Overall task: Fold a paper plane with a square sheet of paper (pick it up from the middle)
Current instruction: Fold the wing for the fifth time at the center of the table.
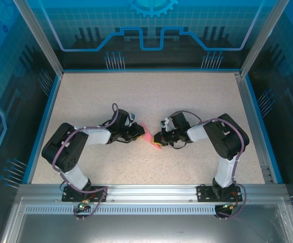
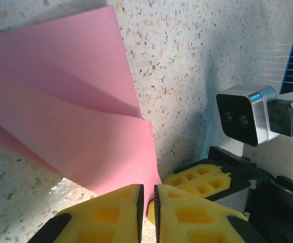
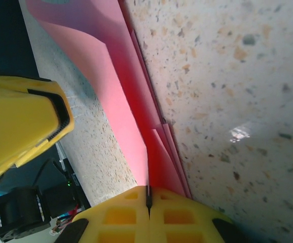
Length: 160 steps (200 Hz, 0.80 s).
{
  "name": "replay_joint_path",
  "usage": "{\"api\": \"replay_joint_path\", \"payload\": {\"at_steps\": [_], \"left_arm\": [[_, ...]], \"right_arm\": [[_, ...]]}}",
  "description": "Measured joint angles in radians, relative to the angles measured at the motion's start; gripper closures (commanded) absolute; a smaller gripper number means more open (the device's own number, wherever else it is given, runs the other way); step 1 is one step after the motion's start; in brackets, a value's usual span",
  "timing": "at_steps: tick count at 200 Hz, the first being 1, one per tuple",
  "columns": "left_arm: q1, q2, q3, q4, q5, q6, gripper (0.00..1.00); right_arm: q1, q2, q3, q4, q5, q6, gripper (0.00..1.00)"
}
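The pink sheet of paper (image 1: 148,136) is folded into layers and sits on the speckled table between the two grippers. In the left wrist view, the paper (image 2: 75,101) spreads up and left in creased flaps. Its lower corner reaches the tips of my left gripper (image 2: 149,188), whose jaws stand a narrow gap apart. My right gripper (image 3: 148,191) is shut on an upright flap of the paper (image 3: 131,111), with further layers lying flat beside it. From above, the left gripper (image 1: 139,132) and right gripper (image 1: 157,138) nearly touch.
The right gripper's yellow fingers (image 2: 202,179) and its wrist camera (image 2: 243,119) sit close to the right of my left fingertips. A left finger (image 3: 20,121) looms at the left of the right wrist view. The blue-rimmed table (image 1: 151,96) spreads around both arms.
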Motion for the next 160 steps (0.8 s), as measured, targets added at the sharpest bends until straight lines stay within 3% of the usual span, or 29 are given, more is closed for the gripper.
{"api": "replay_joint_path", "payload": {"at_steps": [160], "left_arm": [[-0.039, 0.067, 0.000, 0.040, 0.001, -0.016, 0.86]], "right_arm": [[-0.022, 0.010, 0.001, 0.008, -0.020, 0.023, 1.00]]}}
